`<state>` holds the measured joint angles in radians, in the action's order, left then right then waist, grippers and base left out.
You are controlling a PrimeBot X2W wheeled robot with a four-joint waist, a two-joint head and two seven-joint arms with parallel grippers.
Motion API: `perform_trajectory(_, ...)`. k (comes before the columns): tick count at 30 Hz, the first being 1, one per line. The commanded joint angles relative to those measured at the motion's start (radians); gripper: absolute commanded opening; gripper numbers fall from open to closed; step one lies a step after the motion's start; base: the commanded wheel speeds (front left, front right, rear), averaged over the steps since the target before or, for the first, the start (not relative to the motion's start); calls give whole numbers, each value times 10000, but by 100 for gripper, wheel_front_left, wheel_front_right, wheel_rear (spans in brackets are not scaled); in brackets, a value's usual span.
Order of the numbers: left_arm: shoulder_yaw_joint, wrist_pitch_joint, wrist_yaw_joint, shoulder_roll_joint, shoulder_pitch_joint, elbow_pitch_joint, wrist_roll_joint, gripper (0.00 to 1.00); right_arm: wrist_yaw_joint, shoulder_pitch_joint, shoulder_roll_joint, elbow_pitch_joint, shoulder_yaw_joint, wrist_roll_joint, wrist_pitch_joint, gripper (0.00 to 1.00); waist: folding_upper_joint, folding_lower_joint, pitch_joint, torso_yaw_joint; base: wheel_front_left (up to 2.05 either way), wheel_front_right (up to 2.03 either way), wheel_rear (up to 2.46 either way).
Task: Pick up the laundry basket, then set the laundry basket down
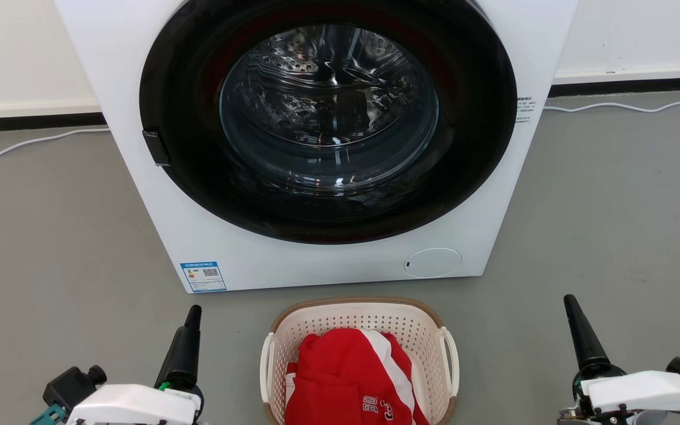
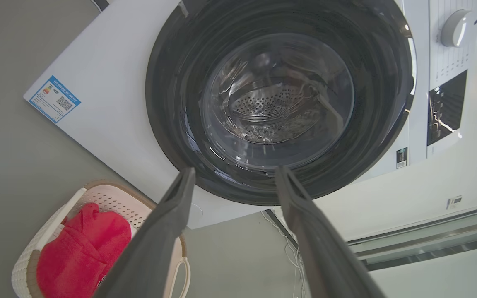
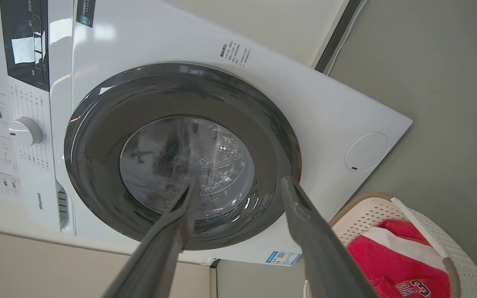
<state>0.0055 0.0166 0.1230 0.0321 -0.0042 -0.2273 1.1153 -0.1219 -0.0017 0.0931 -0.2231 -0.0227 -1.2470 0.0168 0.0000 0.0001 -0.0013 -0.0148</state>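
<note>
Plastic of the laundry basket (image 1: 369, 319) looks stiff yet light, and the red garment (image 1: 346, 378) inside adds little weight; its white loop handles (image 1: 451, 360) look the surest holds. It sits on the floor (image 1: 51, 236) between the left fingers (image 2: 172, 207) and right fingers (image 3: 304, 215), apart from both. Both pairs are spread, empty, pointing toward the washer (image 1: 210, 248).

A white washing machine (image 1: 328, 265) stands in front of me on a grey floor (image 1: 51, 236). Its round, dark-rimmed glass door (image 1: 328, 112) shows a shiny steel drum. A blue label (image 1: 203, 276) marks its lower left corner. A white cable (image 1: 27, 143) trails along the wall behind.
</note>
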Motion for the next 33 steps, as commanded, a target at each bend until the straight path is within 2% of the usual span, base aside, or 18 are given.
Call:
perform_trajectory(1,51,104,30,67,-410,363,-309,100,-36,-360,189,416,173,343,157,100,0,-1,2,-3,0,0,0)
perform_trajectory(14,-273,492,37,182,-327,646,-1896,100,-45,-386,497,773,469,2252,535,100,0,-1,-46,-83,0,0,0)
perform_trajectory(33,-424,1027,48,226,-337,859,-3859,100,-57,-412,677,1085,864,4199,1058,100,0,-1,-16,-208,0,0,0)
